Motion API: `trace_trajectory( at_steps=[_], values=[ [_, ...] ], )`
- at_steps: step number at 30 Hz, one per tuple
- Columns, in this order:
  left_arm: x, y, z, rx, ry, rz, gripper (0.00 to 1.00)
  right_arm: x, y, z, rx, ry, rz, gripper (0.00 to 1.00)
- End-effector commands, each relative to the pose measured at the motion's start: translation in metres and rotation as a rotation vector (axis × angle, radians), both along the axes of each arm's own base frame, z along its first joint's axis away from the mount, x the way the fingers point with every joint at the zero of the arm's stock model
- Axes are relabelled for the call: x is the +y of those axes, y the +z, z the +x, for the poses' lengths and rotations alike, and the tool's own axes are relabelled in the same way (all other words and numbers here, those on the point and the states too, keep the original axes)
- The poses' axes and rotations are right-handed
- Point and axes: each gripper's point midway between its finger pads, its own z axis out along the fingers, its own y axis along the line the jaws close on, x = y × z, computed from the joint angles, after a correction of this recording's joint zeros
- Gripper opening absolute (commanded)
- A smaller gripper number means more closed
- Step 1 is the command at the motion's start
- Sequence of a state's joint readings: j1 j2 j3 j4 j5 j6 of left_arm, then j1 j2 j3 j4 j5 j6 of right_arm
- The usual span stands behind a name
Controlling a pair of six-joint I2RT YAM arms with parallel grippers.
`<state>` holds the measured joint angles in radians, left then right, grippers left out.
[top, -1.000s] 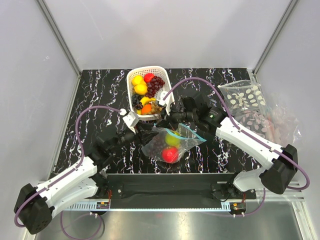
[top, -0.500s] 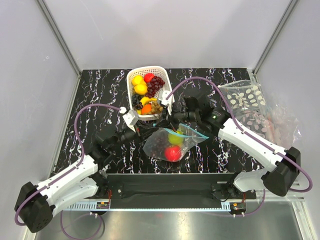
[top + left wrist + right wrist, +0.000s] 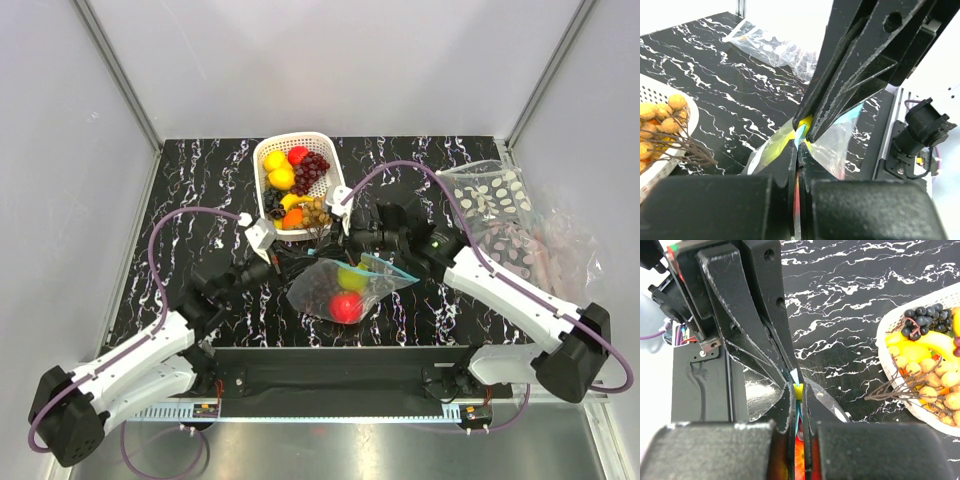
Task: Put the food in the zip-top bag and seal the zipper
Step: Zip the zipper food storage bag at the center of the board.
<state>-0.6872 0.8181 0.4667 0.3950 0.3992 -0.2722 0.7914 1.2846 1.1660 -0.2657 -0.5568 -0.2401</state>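
The zip-top bag lies in front of the basket and holds a red apple, a green round fruit and dark purple grapes. Its teal zipper runs along the far edge. My left gripper and right gripper meet tip to tip at the zipper's left end. In the left wrist view the left gripper is shut on the teal zipper, with the right gripper pinching just beyond. The right gripper is likewise shut on the zipper.
A white slotted basket with more toy fruit stands at the back centre, close behind both grippers. Clear bags patterned with white ovals lie at the right edge of the black marbled table.
The left gripper has closed on the bag's zipper edge next to the right gripper. The right arm shifted slightly right, and the bag barely moved.
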Motion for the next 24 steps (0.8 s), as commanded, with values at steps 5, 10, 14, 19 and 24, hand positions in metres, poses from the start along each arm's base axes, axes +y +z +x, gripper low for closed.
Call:
trace_trajectory(
  at_steps=[5,10,14,19,24],
  values=[
    [0.017,0.051,0.015,-0.028,0.118,-0.135,0.0,-0.021,-0.002,0.005,-0.015,-0.118,0.021,0.0],
    [0.031,0.052,0.021,0.006,0.183,-0.145,0.0,-0.03,-0.01,0.006,-0.008,-0.156,0.014,0.0],
    [0.048,0.046,0.034,0.024,0.294,-0.143,0.0,-0.039,-0.019,0.006,-0.004,-0.193,0.017,0.0],
    [0.079,0.025,0.062,0.112,0.49,-0.103,0.0,-0.047,-0.023,0.011,0.034,-0.265,0.012,0.0],
    [0.113,0.012,0.084,0.143,0.671,-0.138,0.0,-0.061,-0.035,0.01,0.121,-0.361,-0.04,0.0]
  ],
)
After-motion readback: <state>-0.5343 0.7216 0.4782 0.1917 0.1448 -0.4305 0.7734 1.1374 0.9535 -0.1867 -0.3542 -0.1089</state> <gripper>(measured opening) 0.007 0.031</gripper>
